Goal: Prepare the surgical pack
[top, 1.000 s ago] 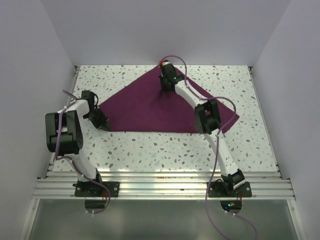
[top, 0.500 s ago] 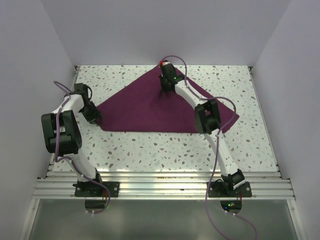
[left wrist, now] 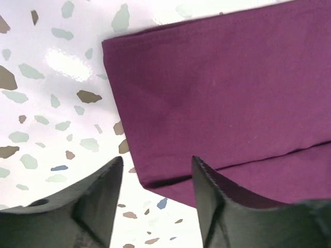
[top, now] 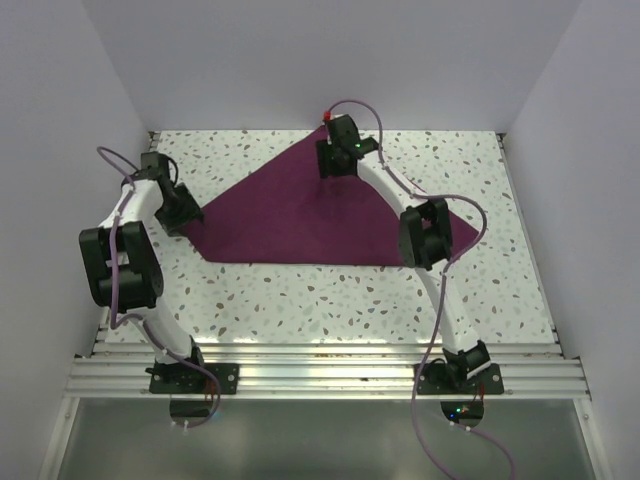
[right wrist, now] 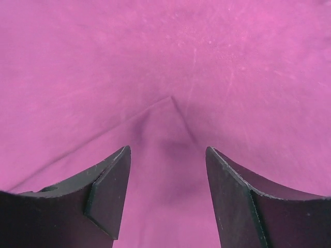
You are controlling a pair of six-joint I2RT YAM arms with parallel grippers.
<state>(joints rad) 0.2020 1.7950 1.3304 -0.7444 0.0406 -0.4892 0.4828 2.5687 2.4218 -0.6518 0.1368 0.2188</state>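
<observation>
Left pincer [left wrist: 158, 166] of mine hangs with its jaws apart and nothing between them; my right pincer [right wrist: 168, 155] is the same, spread wide and gripping nothing. The surgical pack [top: 300, 215] lies flat on the speckled tabletop [top: 310, 295] as a maroon triangle, folded over on itself. Its left corner sits just under and ahead of my left pincer, with one dark finger over bare tabletop and the other over cloth. I see two layers there: the upper one ends at a hem, and a strip of the lower one shows beyond it on the side nearer the pincer. My right pincer hangs over the cloth near the triangle's far point. Cloth fills everything below it, with a small raised crease, peaked like a roof, between the two fingers.

I judge the cloth to be light, soft and limp. It will drape and sag from wherever I lift it and will not keep a shape by itself. It looks sturdy enough to pinch firmly. The layers may slide over one another, so I would take hold at a corner or along a hem, catching both layers together. Flat in the middle it offers little to pinch, though the crease below my right pincer would give a bite.
</observation>
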